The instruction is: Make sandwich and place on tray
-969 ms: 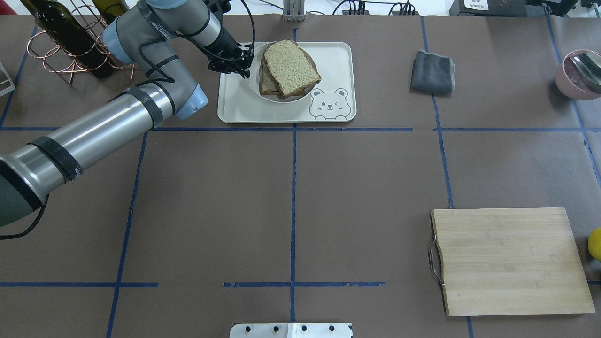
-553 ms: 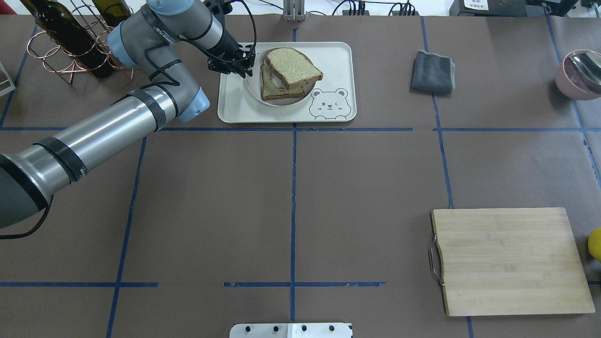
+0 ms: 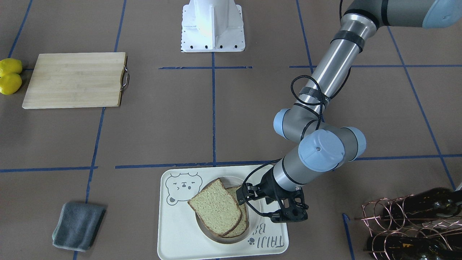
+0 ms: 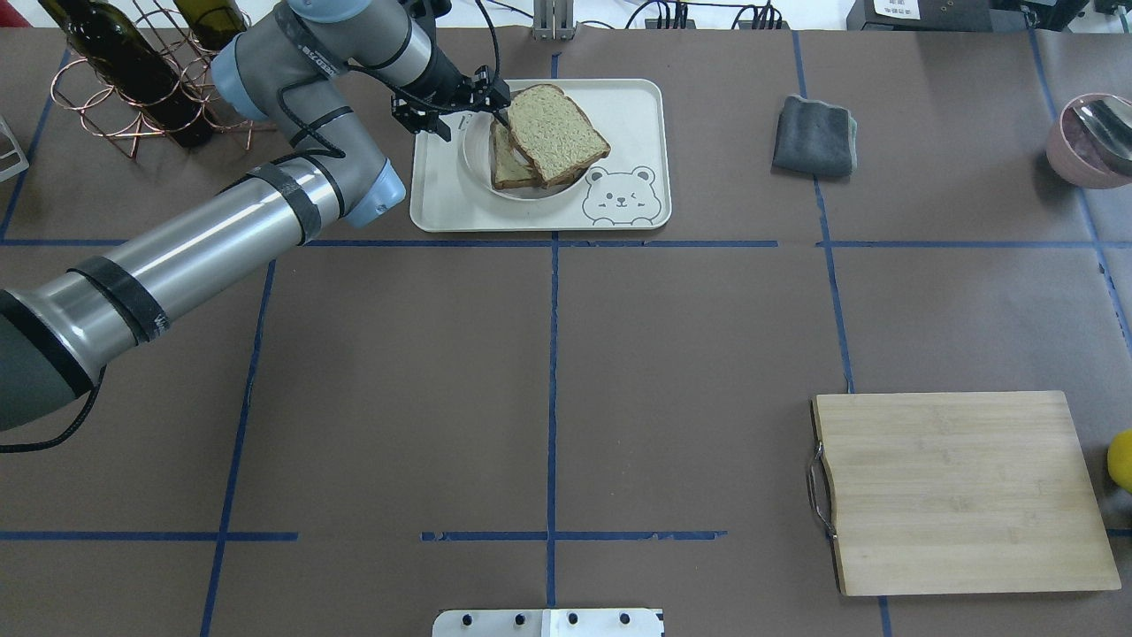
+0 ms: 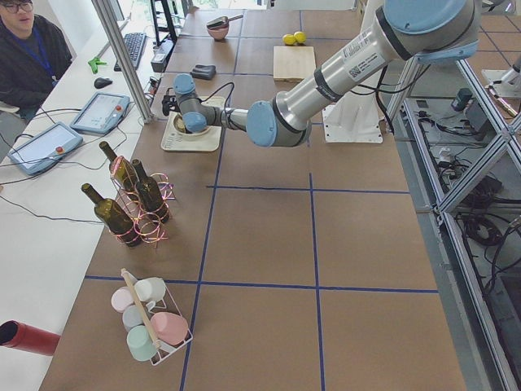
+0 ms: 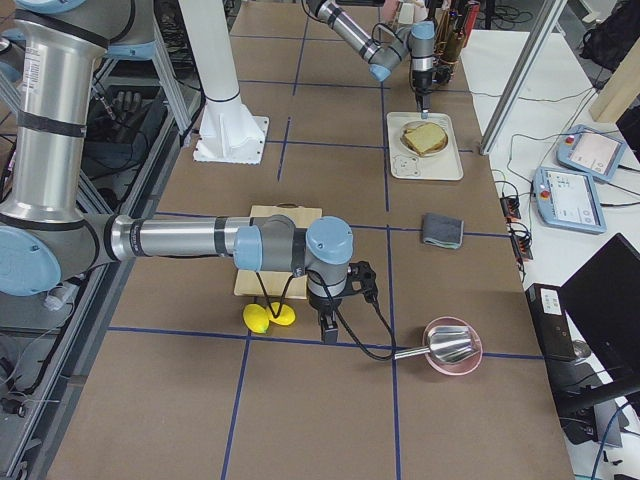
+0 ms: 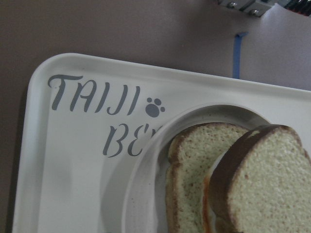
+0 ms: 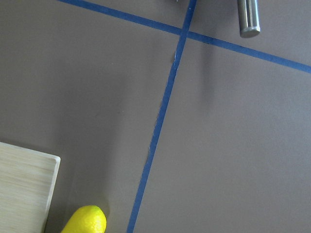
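Note:
The sandwich (image 4: 553, 133) is two tan bread slices with dark crust, the top one shifted off the lower. It lies on the small white plate (image 4: 478, 164). A thin pale egg edge shows between the slices in the left wrist view (image 7: 210, 204). The plate rests on the cream tray (image 4: 442, 199) with the bear drawing and "TAIJI" lettering (image 7: 92, 97). My left gripper (image 4: 473, 115) is open above the plate's left rim, one fingertip close to the bread's edge; it holds nothing. My right gripper (image 6: 328, 325) hangs by the lemons; I cannot tell its state.
A wooden cutting board (image 4: 959, 491) lies near right, with lemons (image 3: 10, 76) beside it. A grey cloth (image 4: 814, 134) and a pink bowl with a spoon (image 4: 1092, 141) are far right. A copper rack with wine bottles (image 4: 133, 80) stands left of the tray.
The plate with the sandwich went down from a raised, tilted hold onto the tray. My left gripper let go of the plate's left rim, opened and shifted toward the bread.

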Action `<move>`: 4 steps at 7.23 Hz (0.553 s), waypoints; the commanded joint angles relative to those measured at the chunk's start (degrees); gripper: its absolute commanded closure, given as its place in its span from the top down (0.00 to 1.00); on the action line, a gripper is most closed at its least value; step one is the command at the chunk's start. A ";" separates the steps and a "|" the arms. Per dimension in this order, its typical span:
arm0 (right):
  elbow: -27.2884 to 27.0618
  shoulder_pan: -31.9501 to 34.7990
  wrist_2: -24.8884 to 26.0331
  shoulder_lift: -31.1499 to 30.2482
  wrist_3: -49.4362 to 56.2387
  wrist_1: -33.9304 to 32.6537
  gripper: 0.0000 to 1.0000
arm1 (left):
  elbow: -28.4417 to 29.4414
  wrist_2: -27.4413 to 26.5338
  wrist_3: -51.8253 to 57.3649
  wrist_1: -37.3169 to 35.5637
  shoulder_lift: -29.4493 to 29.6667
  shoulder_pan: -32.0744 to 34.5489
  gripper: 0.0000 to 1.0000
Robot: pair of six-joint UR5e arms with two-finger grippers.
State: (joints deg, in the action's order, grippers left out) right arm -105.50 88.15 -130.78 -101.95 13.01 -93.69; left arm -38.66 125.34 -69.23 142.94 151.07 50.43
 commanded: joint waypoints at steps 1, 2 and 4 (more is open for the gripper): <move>0.03 0.00 0.09 0.00 0.09 0.09 1.00 | -15.46 0.25 2.07 -7.18 -6.78 0.64 1.00; 0.11 0.00 0.09 0.09 0.17 0.09 1.00 | -27.14 0.77 6.00 -14.81 -13.19 1.07 1.00; 0.12 0.00 0.09 0.18 0.09 0.26 1.00 | -44.48 3.66 16.00 -24.42 -24.97 4.83 1.00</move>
State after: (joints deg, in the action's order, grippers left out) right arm -105.40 88.15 -130.70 -101.82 13.15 -93.49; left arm -71.81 127.35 -59.48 124.46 133.90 53.06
